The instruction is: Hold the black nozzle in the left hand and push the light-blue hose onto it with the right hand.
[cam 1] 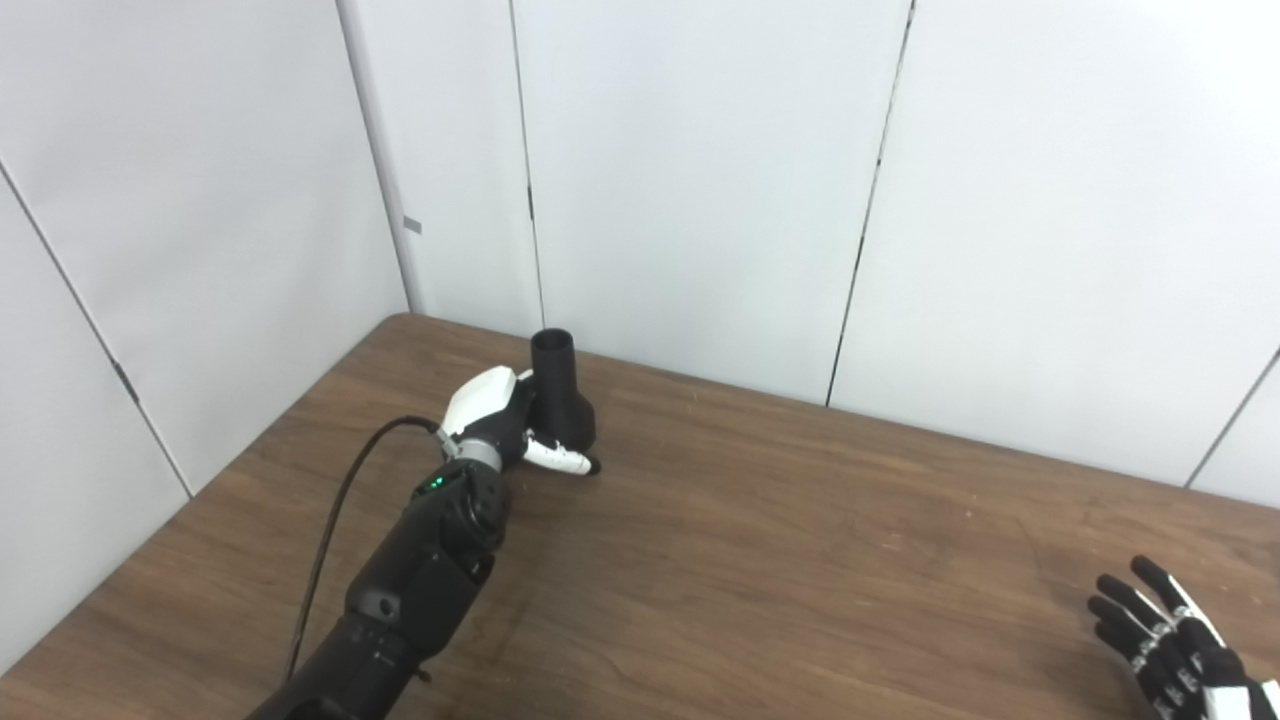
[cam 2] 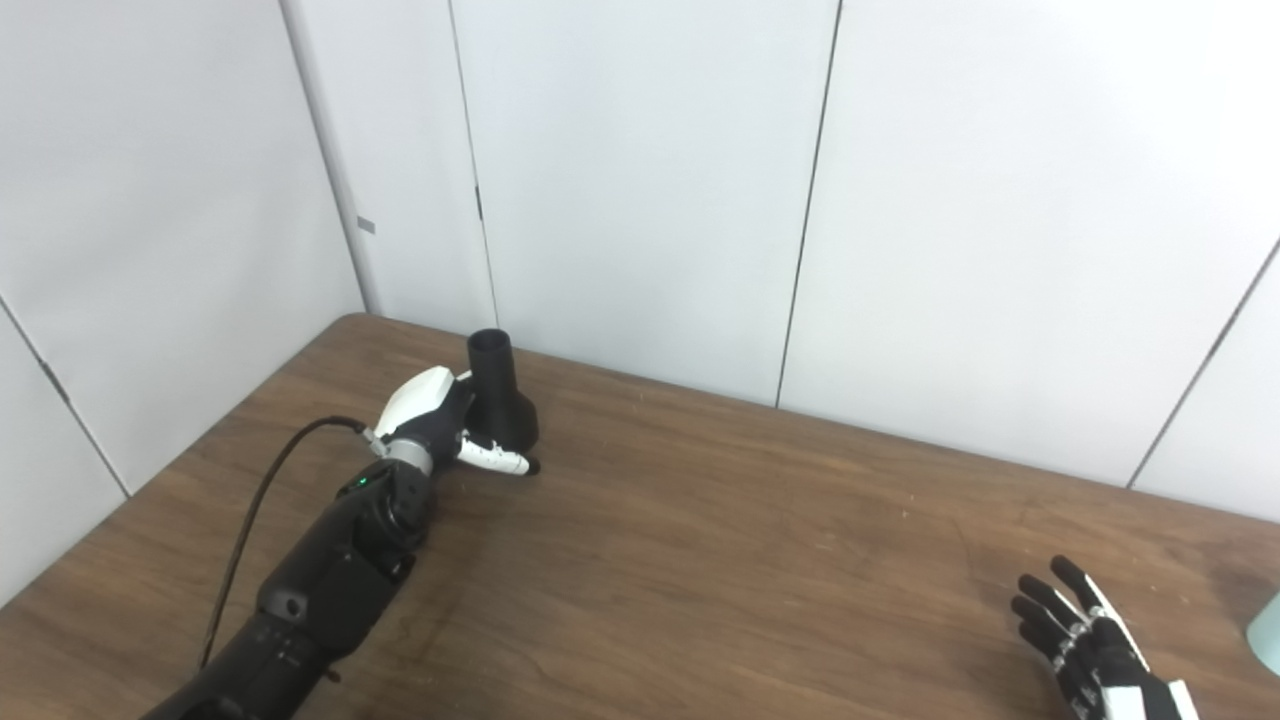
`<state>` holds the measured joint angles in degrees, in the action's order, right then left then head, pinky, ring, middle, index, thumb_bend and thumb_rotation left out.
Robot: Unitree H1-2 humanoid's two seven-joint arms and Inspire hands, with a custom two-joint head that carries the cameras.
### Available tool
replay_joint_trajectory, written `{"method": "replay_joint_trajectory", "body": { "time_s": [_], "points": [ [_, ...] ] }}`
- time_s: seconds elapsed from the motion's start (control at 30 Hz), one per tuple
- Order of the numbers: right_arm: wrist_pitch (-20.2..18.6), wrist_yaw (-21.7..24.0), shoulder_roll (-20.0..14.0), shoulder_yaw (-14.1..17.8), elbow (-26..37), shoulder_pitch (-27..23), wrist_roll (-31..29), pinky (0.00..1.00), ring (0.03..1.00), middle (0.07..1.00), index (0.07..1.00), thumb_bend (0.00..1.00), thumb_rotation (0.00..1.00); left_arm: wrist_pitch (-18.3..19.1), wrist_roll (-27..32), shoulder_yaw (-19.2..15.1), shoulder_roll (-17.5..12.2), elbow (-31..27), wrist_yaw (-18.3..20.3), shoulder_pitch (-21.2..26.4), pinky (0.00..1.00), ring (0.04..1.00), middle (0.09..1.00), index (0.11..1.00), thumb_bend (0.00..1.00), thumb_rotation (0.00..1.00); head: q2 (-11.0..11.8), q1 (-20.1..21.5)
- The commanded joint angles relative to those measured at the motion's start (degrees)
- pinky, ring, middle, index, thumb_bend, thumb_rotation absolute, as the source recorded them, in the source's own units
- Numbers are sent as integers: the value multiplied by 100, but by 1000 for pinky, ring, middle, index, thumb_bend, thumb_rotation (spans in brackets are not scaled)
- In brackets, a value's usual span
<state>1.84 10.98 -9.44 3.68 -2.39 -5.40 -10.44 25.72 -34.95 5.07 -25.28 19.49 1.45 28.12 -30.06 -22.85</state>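
Fingers first: the left hand [cam 1: 495,415] has its fingers wrapped round the wide lower body of the black nozzle [cam 1: 557,395], thumb lying across the front, clamped on it. The nozzle stands upright, narrow open neck pointing up, its base at or just above the table [cam 1: 760,560] — I cannot tell whether it is touching. That sits near the far left corner, close to the white wall panels [cam 1: 700,180].

Over on the other side, the right hand [cam 2: 1085,640] is low at the near right edge, fingers spread apart and holding nothing, hovering over the wood well away from the nozzle.

And the hose? Only a sliver of something light blue [cam 2: 1268,630] peeks in at the right border of the right eye view, just beyond that open hand. Likely the light-blue hose, though too little shows to be sure.

So the holding half looks done; the fetching half has not begun. I reckon the next move calls for the right hand to reach rightward to that pale blue thing, close on it near its end, carry it across to the nozzle, then line its mouth up over the upright neck while the left hand holds firm.
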Motion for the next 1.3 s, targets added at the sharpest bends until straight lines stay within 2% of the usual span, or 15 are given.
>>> {"method": "replay_joint_trajectory", "body": {
  "time_s": [0.0,0.17,0.3,0.33,0.37,0.43,0.6,0.87,1.27],
  "points": [
    [-7,8,96,-36,-56,251,-53,869,849,844,921,630,917,-58,-3,46,-115,-28,-48,141,1000,946,869,822,978,208,-8,-7],
    [-4,35,87,-38,-42,279,-64,876,853,829,916,628,918,25,-72,79,-117,-110,-122,106,1000,891,787,760,931,184,-27,-28],
    [21,54,79,-48,-81,276,-54,887,855,825,914,622,918,4,-190,140,-150,-74,-298,79,1000,829,705,644,846,116,-44,-38],
    [24,62,73,-47,-86,277,-57,891,856,825,914,622,920,-19,-214,149,-155,-49,-375,74,1000,810,670,555,656,85,-59,-38],
    [20,67,69,-47,-80,280,-61,893,856,825,914,625,921,-48,-224,155,-158,-13,-454,70,993,795,641,523,591,73,-66,-39],
    [12,75,65,-51,-67,285,-60,895,857,826,914,631,924,-96,-212,149,-148,37,-580,53,976,780,615,495,537,58,-73,-38],
    [-16,73,59,-61,-25,302,-39,904,861,830,914,647,933,-237,-131,107,-124,90,-781,15,969,740,552,455,517,4,-96,-49],
    [-69,64,50,-68,40,324,-19,915,875,831,914,666,934,-353,-233,176,-157,135,-1024,-14,1000,707,544,451,516,0,-117,-46],
    [-150,45,61,-87,130,340,28,913,882,826,914,673,936,-358,-111,124,-89,-12,-1058,-90,1000,668,518,457,522,0,-164,55]
  ]
}}
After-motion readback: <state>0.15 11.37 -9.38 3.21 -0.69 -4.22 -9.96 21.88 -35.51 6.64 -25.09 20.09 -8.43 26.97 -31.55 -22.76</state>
